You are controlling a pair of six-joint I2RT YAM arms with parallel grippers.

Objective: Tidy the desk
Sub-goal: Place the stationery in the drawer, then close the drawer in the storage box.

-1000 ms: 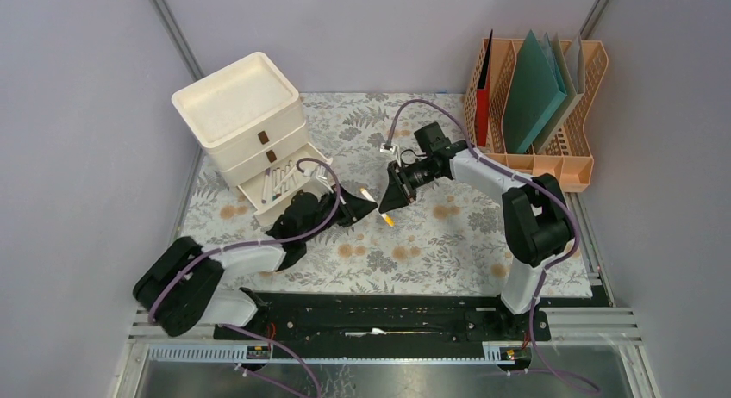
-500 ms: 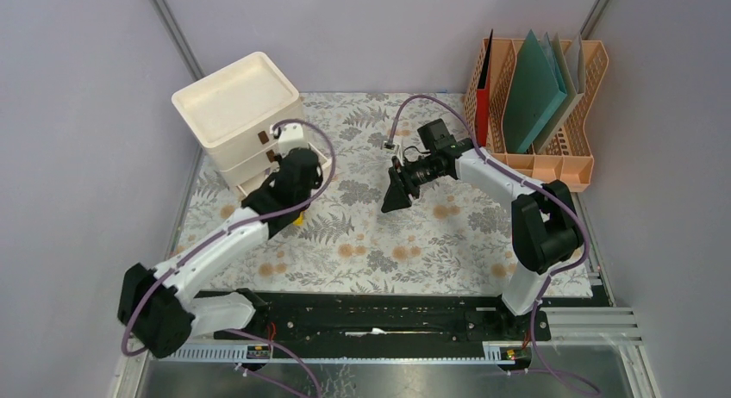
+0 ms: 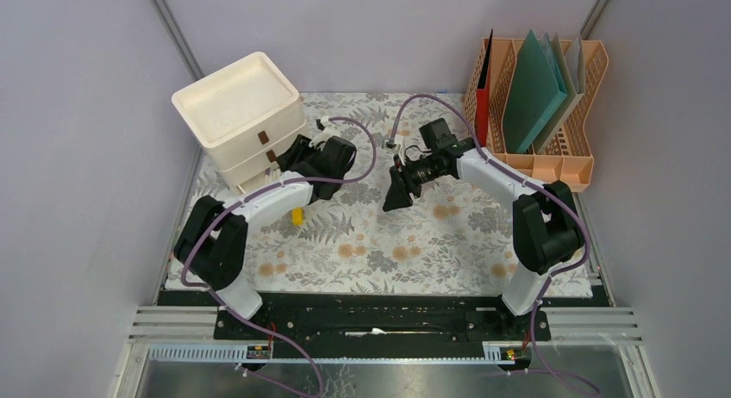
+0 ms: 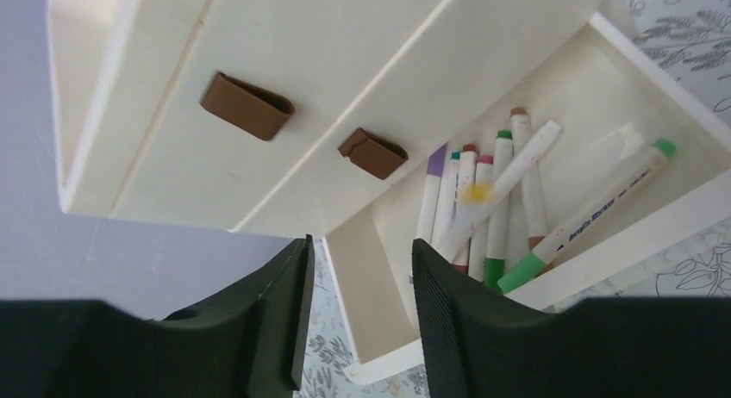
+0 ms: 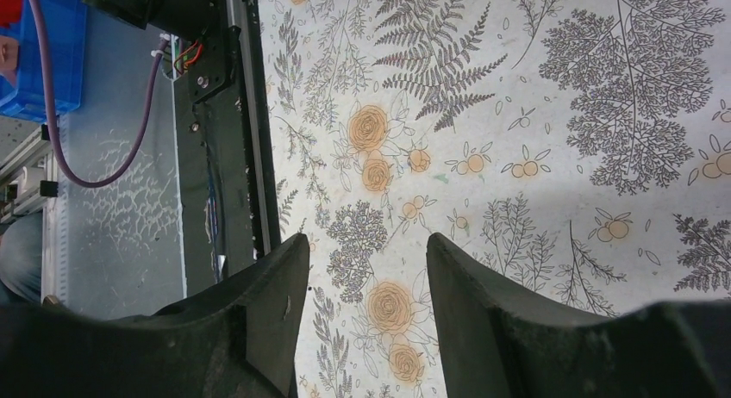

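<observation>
The desk is a fern-and-flower cloth. At its back left stands a cream drawer unit with its bottom drawer pulled out. My left gripper hovers at that drawer, open, with nothing between its fingers. In the drawer lie several markers. A white marker with a yellow mark rests slanted across them, and a green-capped one lies beside. My right gripper hangs open over the bare middle of the desk, empty.
An orange file rack with green folders and a red one stands at the back right. A small yellow thing lies on the cloth beside my left forearm. The black rail runs along the front edge.
My right gripper opened and let go of the marker. My left arm carried it from the desk's middle to the open drawer, then opened, and the marker now lies in the drawer.
</observation>
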